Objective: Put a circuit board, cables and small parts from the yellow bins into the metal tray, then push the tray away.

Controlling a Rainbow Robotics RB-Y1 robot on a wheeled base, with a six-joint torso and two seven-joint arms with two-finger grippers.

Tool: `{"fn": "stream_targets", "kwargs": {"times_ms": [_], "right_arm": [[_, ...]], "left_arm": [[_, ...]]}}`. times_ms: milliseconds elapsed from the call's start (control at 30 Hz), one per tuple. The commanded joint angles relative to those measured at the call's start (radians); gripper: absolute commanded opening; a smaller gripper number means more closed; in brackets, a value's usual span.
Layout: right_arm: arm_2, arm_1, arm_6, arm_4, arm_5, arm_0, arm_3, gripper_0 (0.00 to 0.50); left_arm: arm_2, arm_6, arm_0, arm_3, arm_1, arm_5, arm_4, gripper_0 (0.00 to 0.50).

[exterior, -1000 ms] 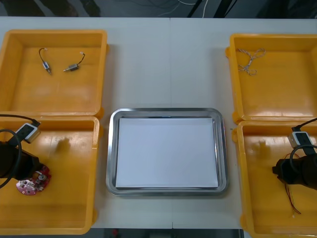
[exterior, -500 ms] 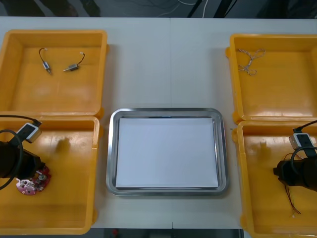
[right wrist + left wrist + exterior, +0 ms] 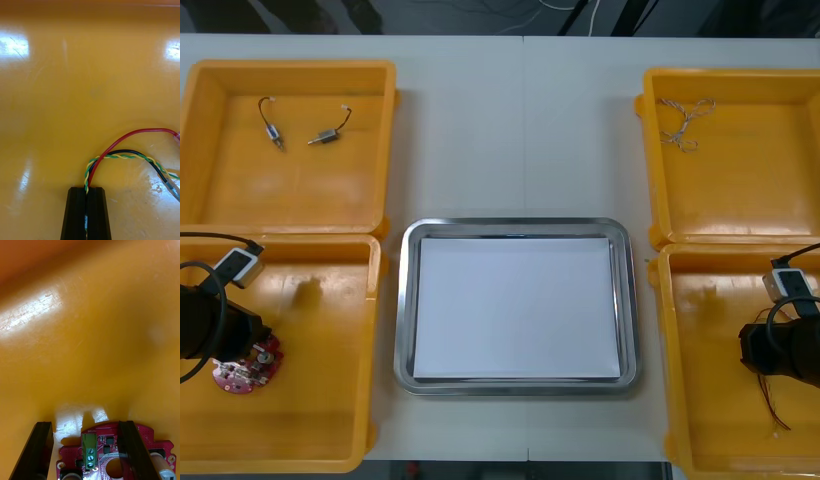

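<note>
Flanking the white-lined metal tray (image 3: 408, 300), both grippers sit low in the near yellow bins (image 3: 310, 430).
Fingers apart, the left gripper (image 3: 84, 423) straddles the red circuit board (image 3: 142, 435); fingers pinched together, the right gripper (image 3: 87, 187) clamps the cables (image 3: 120, 156).

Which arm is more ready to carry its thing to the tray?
The right, probably. The right gripper is shut on the cables in its yellow bin; the left gripper stands open around the red circuit board, not gripping yet.

The right pincer (image 3: 87, 189) grips a cable bundle (image 3: 146, 130), seemingly by its twisted strand, in the bin (image 3: 75, 93).
</note>
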Motion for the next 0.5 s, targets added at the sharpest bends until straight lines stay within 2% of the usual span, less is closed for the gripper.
{"fn": "stream_targets", "kwargs": {"times_ms": [33,300,500], "right_arm": [[0.025,-0.018,-0.037,0.010,-0.022,0.032,-0.014,0.000],[-0.043,-0.021,-0.025,0.060,0.068,0.030,-0.132,0.000],[-0.109,-0.030,-0.020,0.045,0.146,0.032,-0.215,0.000]], "left_arm": [[-0.012,-0.112,0.005,-0.001,0.050,-0.012,0.001,0.500],[-0.011,-0.120,0.022,0.001,0.059,-0.025,0.004,0.500],[-0.008,-0.123,0.031,-0.001,0.060,-0.030,0.004,0.500]]}}
